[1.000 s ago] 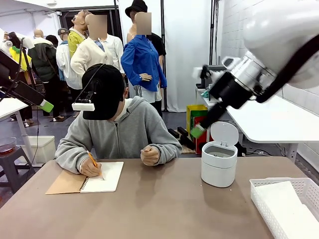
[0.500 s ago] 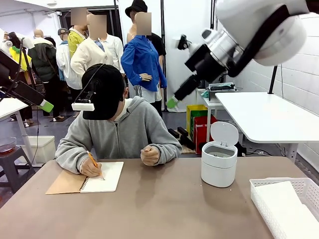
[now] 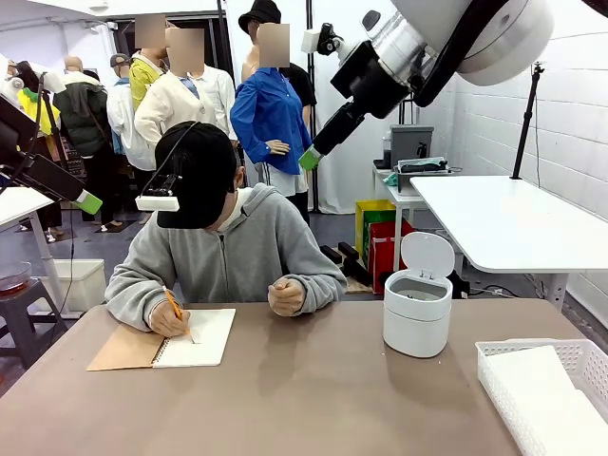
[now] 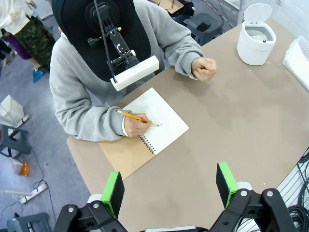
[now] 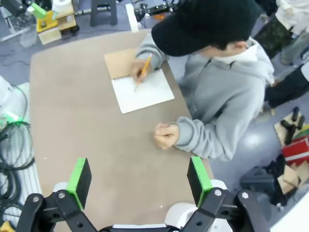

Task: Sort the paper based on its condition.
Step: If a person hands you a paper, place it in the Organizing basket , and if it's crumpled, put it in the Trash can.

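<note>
At the far edge of the brown table (image 3: 285, 399), in the left half of the front frame: a person in a grey hoodie and black cap, bent over an open spiral notebook (image 3: 195, 337), writing with an orange pencil (image 3: 176, 306); other hand (image 3: 286, 297) a closed fist on the tabletop, centre frame. Right of centre, a small white bin (image 3: 417, 312) with lid flipped up. Lower right corner, a white slotted basket (image 3: 532, 353) holding smooth white sheets of paper (image 3: 551, 404). High in the upper middle, the right gripper (image 5: 140, 180), raised well above the table, released and spread wide, nothing between the green pads. At the left edge, the left gripper (image 4: 170, 187), likewise unclenched and empty, poised above the notebook and bare tabletop.
</note>
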{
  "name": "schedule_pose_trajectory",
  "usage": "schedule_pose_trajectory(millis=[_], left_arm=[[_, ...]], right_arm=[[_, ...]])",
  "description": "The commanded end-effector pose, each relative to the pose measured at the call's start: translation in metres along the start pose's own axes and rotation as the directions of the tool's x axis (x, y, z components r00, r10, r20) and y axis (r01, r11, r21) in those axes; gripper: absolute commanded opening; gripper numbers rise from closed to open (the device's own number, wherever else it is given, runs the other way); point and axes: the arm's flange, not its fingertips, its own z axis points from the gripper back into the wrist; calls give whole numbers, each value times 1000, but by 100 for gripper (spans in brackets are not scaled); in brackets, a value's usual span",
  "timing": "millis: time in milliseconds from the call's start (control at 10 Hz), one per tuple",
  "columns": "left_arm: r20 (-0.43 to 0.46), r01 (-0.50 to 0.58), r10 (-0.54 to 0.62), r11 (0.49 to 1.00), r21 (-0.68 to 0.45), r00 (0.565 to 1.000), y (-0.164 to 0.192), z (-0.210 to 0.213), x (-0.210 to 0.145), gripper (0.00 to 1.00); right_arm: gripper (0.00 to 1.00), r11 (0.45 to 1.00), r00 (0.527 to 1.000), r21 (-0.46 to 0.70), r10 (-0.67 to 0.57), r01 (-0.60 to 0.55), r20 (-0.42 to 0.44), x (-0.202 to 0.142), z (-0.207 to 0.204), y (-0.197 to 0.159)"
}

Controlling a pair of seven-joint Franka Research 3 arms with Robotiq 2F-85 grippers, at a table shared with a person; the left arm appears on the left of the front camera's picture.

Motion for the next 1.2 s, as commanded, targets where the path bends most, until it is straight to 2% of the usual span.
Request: schedule_pose_trajectory(millis=[0,200,300,1100], left_arm=[[3,0,0,1000,1,1000,0,0,0,100],[3,0,0,1000,1,1000,0,0,0,100],[3,0,0,1000,1,1000,0,0,0,100],[3,0,0,1000,1,1000,0,0,0,100]], right_arm=[[100,999,999,-33,-24,23,-44,9,-5,-4],[100,999,997,4,-50,50,-52,4,-3,-7],[100,1000,1000,-20,-13,12,-29,2,-3,-4],[100,1000,1000,-20,-13,12,-29,2,-3,-4]])
